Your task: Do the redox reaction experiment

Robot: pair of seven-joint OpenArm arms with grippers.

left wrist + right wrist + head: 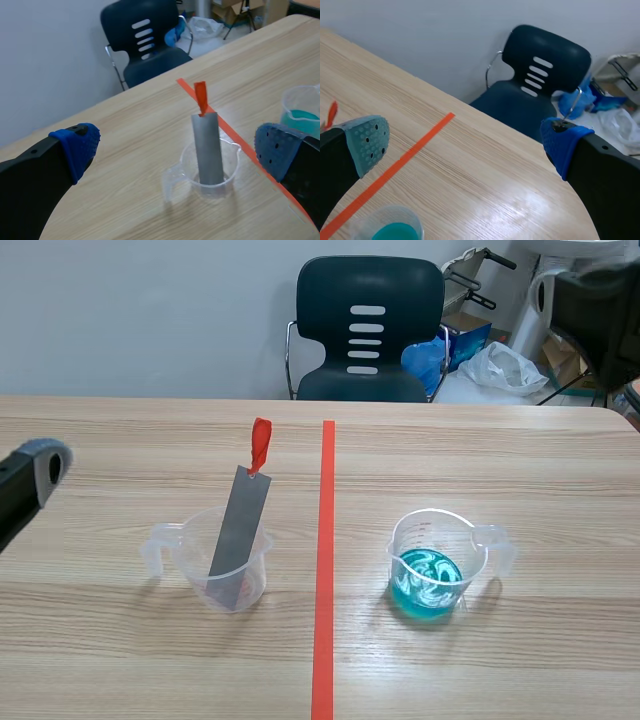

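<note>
Left gripper point(175, 150): fingers spread wide, holding nothing; clear beaker ahead of it.
Clear beaker point(196, 558): upright, left of the tape line point(325, 560).
Metal strip point(240, 525): grey, red-tagged top, leaning inside the clear beaker.
Blue-liquid beaker point(405, 540): upright, right of the tape line.
Right gripper point(466, 144): fingers spread wide, empty, well to the right of the blue-liquid beaker.

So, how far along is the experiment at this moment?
Done: setup only; the metal strip leans in the left cup, the blue liquid sits in the right cup. In hand: nothing, the left gripper and right gripper are open. Left: probably lifting the strip into the blue liquid.
</note>
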